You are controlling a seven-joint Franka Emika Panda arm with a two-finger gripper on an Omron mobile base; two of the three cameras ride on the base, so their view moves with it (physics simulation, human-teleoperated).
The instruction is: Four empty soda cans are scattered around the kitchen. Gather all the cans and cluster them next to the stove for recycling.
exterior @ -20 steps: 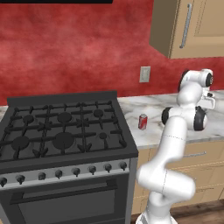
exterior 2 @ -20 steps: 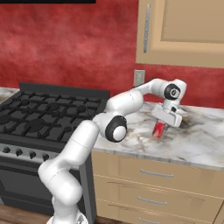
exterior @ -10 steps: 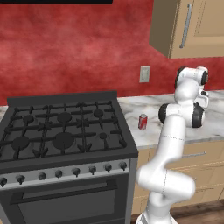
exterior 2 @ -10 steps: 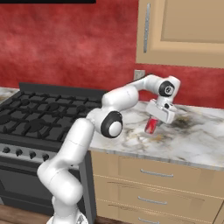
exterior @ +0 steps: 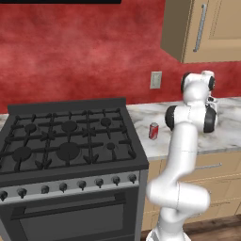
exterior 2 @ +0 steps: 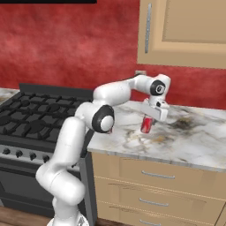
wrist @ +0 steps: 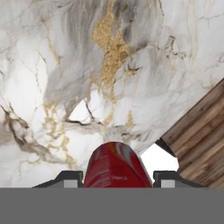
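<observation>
Gripping a red cylindrical soda can [exterior 2: 147, 124], the two-finger gripper [exterior 2: 150, 118] is hanging over the marbled white stone bench [exterior 2: 194, 137], seemingly clear of it. A second red soda can [exterior: 153, 131] is standing beside the wide black gas stove [exterior: 66, 141].

No legible text; white markings on red can [wrist: 115, 166] unreadable.

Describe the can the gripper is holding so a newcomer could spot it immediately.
Start at the black stove, then move along the marble counter to its right. The held can is red, clamped in the gripper and lifted off the marble; the other red can stands alone on the counter, close beside the stove.
</observation>
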